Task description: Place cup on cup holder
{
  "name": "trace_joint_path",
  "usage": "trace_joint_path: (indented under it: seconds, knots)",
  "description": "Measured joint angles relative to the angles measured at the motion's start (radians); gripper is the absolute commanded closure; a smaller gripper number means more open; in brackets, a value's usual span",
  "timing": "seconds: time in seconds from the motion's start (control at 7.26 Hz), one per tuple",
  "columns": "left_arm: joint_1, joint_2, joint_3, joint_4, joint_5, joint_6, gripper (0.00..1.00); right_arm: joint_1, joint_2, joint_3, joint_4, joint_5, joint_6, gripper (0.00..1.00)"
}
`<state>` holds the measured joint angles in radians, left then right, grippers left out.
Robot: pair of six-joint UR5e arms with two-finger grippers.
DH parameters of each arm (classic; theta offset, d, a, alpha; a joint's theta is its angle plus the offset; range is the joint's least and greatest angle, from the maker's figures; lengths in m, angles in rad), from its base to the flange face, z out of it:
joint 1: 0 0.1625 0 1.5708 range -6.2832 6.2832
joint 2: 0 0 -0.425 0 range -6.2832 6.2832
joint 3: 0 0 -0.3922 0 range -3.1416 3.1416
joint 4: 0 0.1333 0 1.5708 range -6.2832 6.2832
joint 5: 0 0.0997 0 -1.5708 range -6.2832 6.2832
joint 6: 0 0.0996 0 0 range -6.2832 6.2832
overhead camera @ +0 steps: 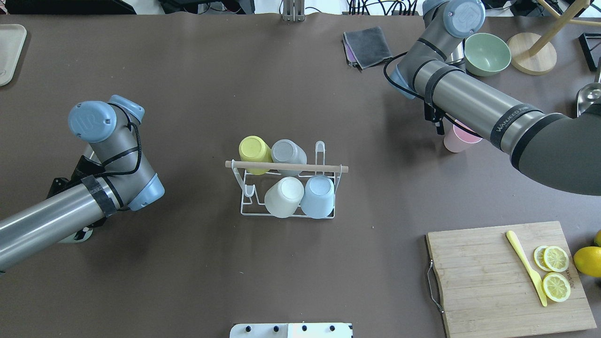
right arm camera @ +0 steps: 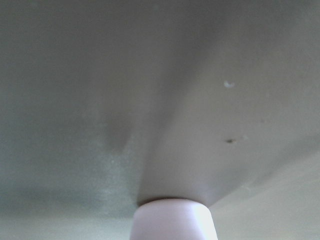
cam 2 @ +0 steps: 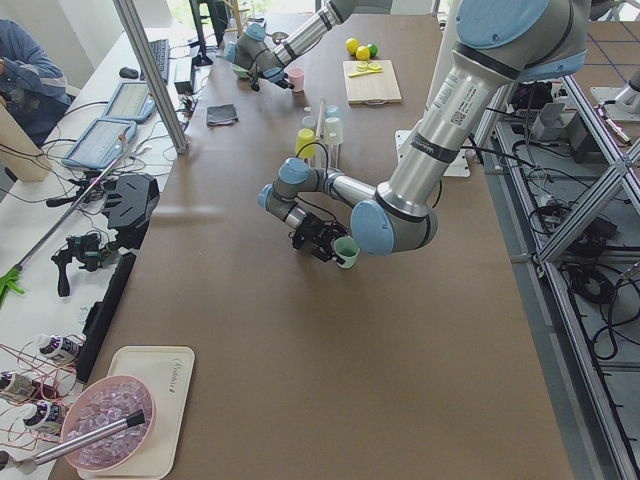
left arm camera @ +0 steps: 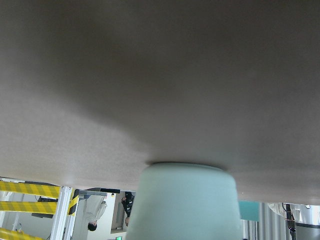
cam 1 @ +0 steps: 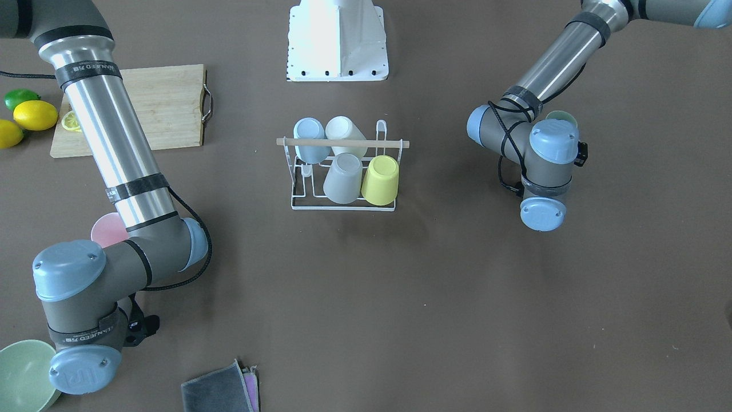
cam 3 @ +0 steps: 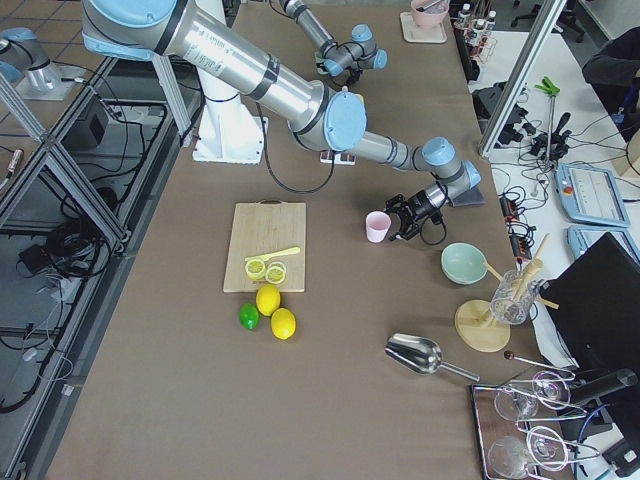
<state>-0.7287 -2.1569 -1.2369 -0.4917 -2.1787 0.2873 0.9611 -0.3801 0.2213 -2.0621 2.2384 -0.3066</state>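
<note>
The white wire cup holder [overhead camera: 245,199] with a wooden rod stands mid-table and carries a yellow [overhead camera: 254,148], a grey [overhead camera: 286,152], a white [overhead camera: 284,195] and a blue cup [overhead camera: 318,193]; it also shows in the front view [cam 1: 343,143]. A mint green cup [left arm camera: 182,202] stands on the table right before my left wrist camera; my left gripper [cam 2: 320,240] is at it. A pink cup [overhead camera: 458,139] stands by my right gripper [cam 3: 403,220] and shows close in the right wrist view [right arm camera: 172,220]. Both grippers are open, but I cannot tell whether the left one is closing.
A cutting board [overhead camera: 507,277] with lemon slices and a yellow knife lies at the near right, with whole lemons [overhead camera: 588,260] beside it. A green bowl [overhead camera: 487,54], folded cloths [overhead camera: 367,44] and a wooden stand [overhead camera: 533,58] are at the far right.
</note>
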Motion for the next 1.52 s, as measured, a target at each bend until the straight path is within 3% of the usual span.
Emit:
trace_joint_path:
  seconds: [0.14,0.55,0.69,0.83,0.96,1.1,1.24,1.38,1.52]
  knots:
    - [-0.001,0.0,0.001,0.001,0.0,0.0,0.67,-0.003,0.001,-0.006,-0.001,-0.006,-0.001,0.0]
    - [-0.074,0.003,-0.056,0.006,0.01,0.004,0.73,-0.02,0.01,-0.045,0.0,-0.01,-0.006,0.0]
    - [-0.1,0.015,-0.125,0.001,0.023,0.005,0.79,-0.023,0.012,-0.053,0.0,-0.01,-0.008,0.0]
    - [-0.114,0.039,-0.201,-0.026,0.028,0.001,0.73,-0.024,0.014,-0.058,0.0,-0.011,-0.009,0.0]
    - [-0.124,0.068,-0.276,-0.085,0.031,-0.004,0.81,-0.025,0.015,-0.062,0.0,-0.011,-0.009,0.04]
    - [-0.131,0.103,-0.349,-0.154,0.031,-0.011,0.8,-0.025,0.017,-0.066,0.0,-0.011,-0.009,0.06]
    - [-0.139,0.148,-0.427,-0.223,0.027,-0.026,0.8,-0.025,0.018,-0.067,0.0,-0.011,-0.009,0.39]
    - [-0.154,0.214,-0.52,-0.318,0.01,-0.065,0.8,-0.025,0.02,-0.068,0.0,-0.011,-0.011,0.99]
    - [-0.165,0.28,-0.599,-0.454,-0.03,-0.142,0.81,-0.025,0.022,-0.069,0.0,-0.011,-0.018,1.0]
